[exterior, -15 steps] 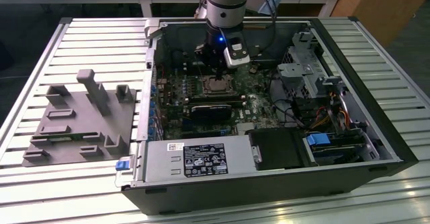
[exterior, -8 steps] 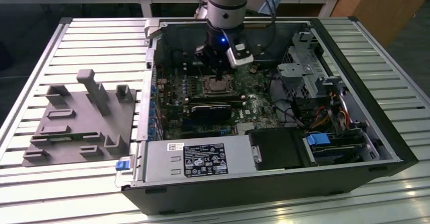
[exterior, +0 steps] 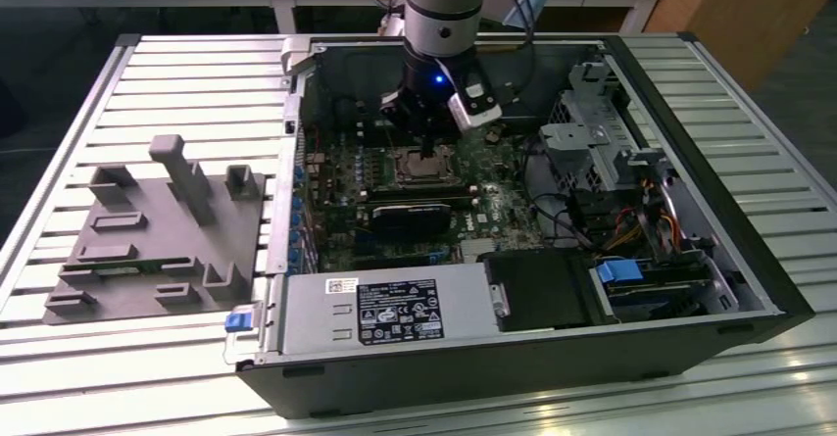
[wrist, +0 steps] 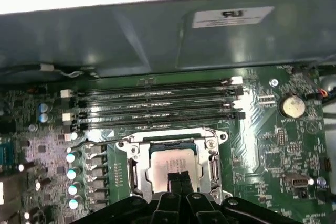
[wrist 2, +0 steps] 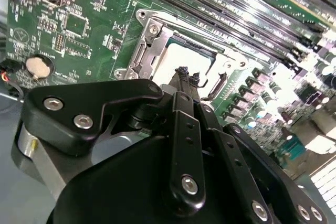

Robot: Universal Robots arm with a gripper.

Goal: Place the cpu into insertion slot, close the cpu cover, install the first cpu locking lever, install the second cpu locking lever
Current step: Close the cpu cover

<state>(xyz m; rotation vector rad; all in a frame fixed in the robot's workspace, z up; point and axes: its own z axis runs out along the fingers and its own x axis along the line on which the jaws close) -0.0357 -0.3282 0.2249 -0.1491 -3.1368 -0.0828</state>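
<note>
Tool [wrist: 180,178] fingers are pinched together and hold nothing. The tips sit right over the insertion slot [wrist: 127,145], on or just above the cpu [wrist: 164,162]; I can't tell whether they touch it. The second wrist view agrees: tool [wrist 2: 184,73] tips together over the pale chip face [wrist 2: 191,59].

- cpu: seated flat inside the insertion slot, with its face showing through the window of the cpu cover [wrist: 212,163].
- cpu cover: lying down flat around the chip, square to the slot.
- wire lever [wrist: 94,142]: runs out from one edge of the slot, past a row of capacitors [wrist: 72,179]. I can't tell whether it is latched.
- memory slots [wrist: 157,103]: four long black ones just beside the slot, between it and the case wall.
- coin cell [wrist: 292,106]: near the slot, off one corner.

In the exterior view the arm drops straight down onto the slot [exterior: 421,169]. The black fan card [exterior: 412,216] sits just beside the slot, on the side away from the arm. The open case [exterior: 523,377] lies on the slatted worktop [exterior: 131,377]. A grey fixture [exterior: 157,230] stands well apart from the slot, outside the case.
</note>
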